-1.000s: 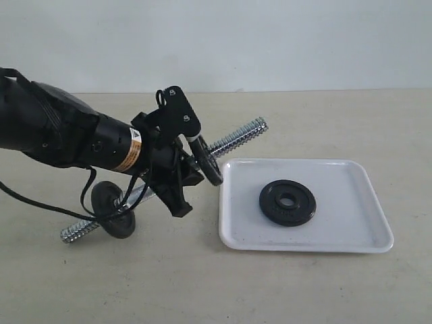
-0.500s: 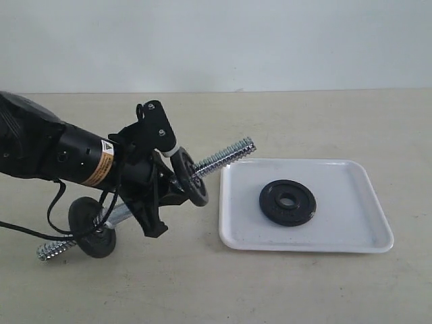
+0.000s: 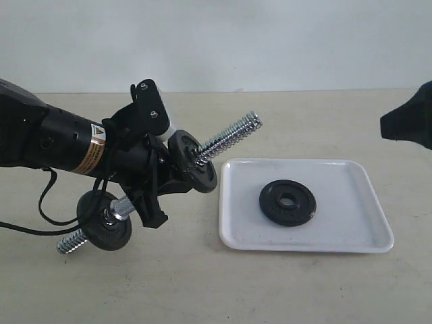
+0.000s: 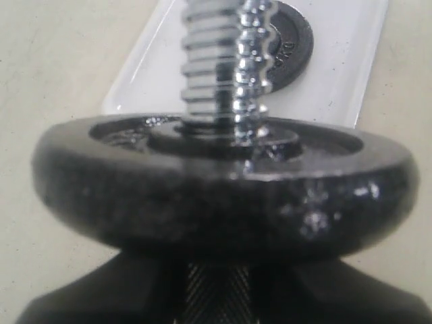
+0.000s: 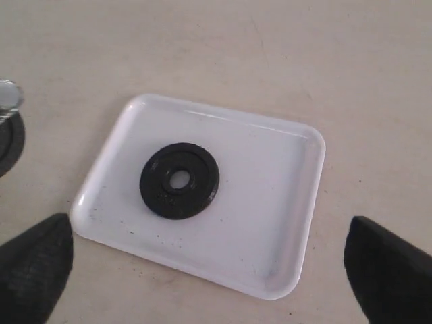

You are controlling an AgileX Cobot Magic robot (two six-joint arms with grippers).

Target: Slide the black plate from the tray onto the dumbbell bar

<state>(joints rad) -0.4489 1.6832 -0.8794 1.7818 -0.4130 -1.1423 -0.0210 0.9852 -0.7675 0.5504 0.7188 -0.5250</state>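
Your black plate (image 3: 287, 202) lies flat in the white tray (image 3: 337, 236) on the tabletop (image 3: 270, 290). It is well apart from your right fingers (image 5: 37, 266), which hang over the tray, spread wide and empty. Your left fingers (image 3: 152, 108) are clamped on the knurled middle of the dumbbell bar (image 3: 229, 140). The bar is tilted, with one black disc (image 3: 192, 169) just beyond them, and its upper threaded end reaches toward the tray.

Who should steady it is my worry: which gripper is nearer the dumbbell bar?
Left. The left gripper is clamped on the middle of the dumbbell bar. The right gripper hangs open, raised near the tray, well away from the bar.
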